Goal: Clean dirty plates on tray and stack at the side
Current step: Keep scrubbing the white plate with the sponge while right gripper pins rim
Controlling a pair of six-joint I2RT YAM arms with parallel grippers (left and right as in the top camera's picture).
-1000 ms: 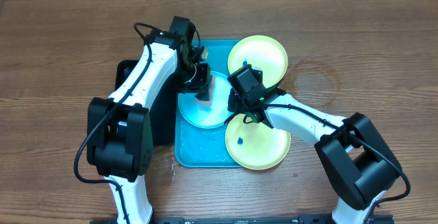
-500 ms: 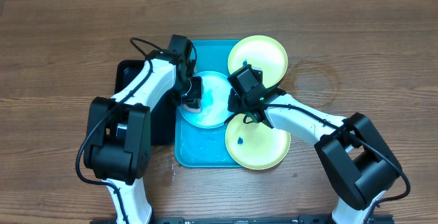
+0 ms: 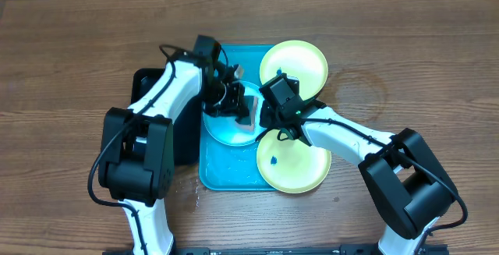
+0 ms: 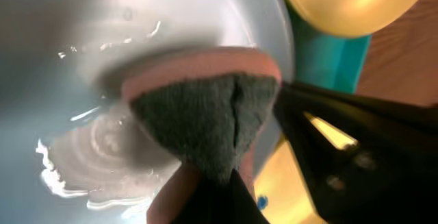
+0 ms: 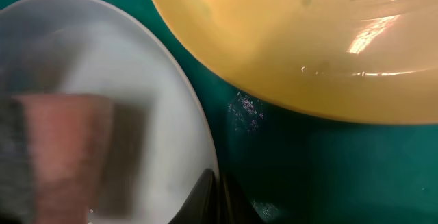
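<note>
On the turquoise rectangular plastic tray, left hand, clamped on a pink-and-grey sponge, should sweep the round cyan plastic plate in overlapping strokes, closed right hand at its rim.

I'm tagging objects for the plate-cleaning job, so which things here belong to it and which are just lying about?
Job: cyan plate, far yellow-green plate, near yellow-green plate, turquoise tray, sponge.
Lying about: black tray, beside the turquoise tray.
</note>
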